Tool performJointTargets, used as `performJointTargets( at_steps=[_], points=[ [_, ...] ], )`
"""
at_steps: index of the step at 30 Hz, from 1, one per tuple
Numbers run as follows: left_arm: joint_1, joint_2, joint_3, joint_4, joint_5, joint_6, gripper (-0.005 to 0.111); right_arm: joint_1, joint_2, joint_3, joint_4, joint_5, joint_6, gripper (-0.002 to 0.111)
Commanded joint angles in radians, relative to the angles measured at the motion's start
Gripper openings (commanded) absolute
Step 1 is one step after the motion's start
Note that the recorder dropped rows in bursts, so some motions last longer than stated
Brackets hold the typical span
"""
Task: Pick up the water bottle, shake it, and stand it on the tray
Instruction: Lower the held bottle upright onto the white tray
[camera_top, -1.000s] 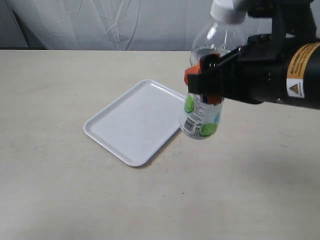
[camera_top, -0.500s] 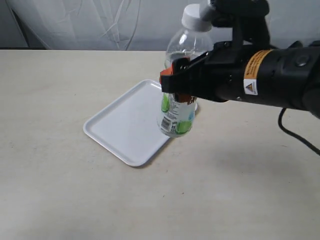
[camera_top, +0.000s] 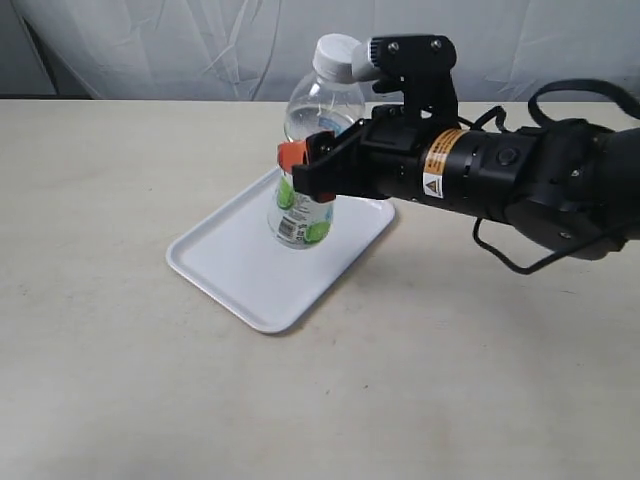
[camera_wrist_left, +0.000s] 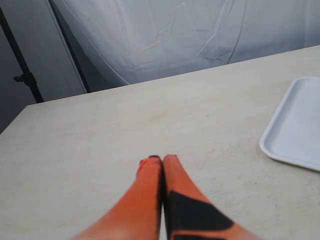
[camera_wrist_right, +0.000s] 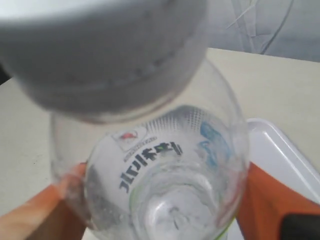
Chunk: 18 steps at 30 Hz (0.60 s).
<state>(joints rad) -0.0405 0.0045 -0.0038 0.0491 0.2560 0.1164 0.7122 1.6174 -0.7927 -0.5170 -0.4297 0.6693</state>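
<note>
My right gripper (camera_top: 312, 168) is shut on the water bottle (camera_top: 310, 150), a clear bottle with a white cap and a lime label. It holds the bottle nearly upright, slightly tilted, over the white tray (camera_top: 250, 260); whether the base touches the tray I cannot tell. In the right wrist view the bottle (camera_wrist_right: 160, 165) fills the frame, seen from the cap down, between the orange fingers (camera_wrist_right: 265, 200), with the tray (camera_wrist_right: 280, 150) beneath. My left gripper (camera_wrist_left: 161, 162) is shut and empty above the bare table, and an end of the tray (camera_wrist_left: 300, 125) lies off to its side.
The beige table (camera_top: 120, 380) surrounds the tray on all sides. A white curtain (camera_top: 180, 40) hangs behind the far edge. A dark stand (camera_wrist_left: 22, 75) is visible beyond the table in the left wrist view.
The right arm has carried the bottle leftward and down, from beside the tray's right edge to over the tray. The bottle has gone more upright.
</note>
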Motion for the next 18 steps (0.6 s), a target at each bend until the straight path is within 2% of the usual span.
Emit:
performJointTargets(
  at_steps=[1,11,18],
  points=[
    [0.000,-0.005,0.004,-0.005,-0.009,-0.003,0.000,-0.035,0.080,-0.016,-0.009,-0.168,-0.015,-0.001],
    [0.000,-0.005,0.004,-0.005,-0.009,-0.003,0.000,-0.035,0.210,-0.109,-0.060,-0.149,-0.027,-0.001],
    [0.000,-0.005,0.004,-0.005,-0.009,-0.003,0.000,-0.035,0.220,-0.150,-0.060,0.035,-0.027,-0.001]
  ],
)
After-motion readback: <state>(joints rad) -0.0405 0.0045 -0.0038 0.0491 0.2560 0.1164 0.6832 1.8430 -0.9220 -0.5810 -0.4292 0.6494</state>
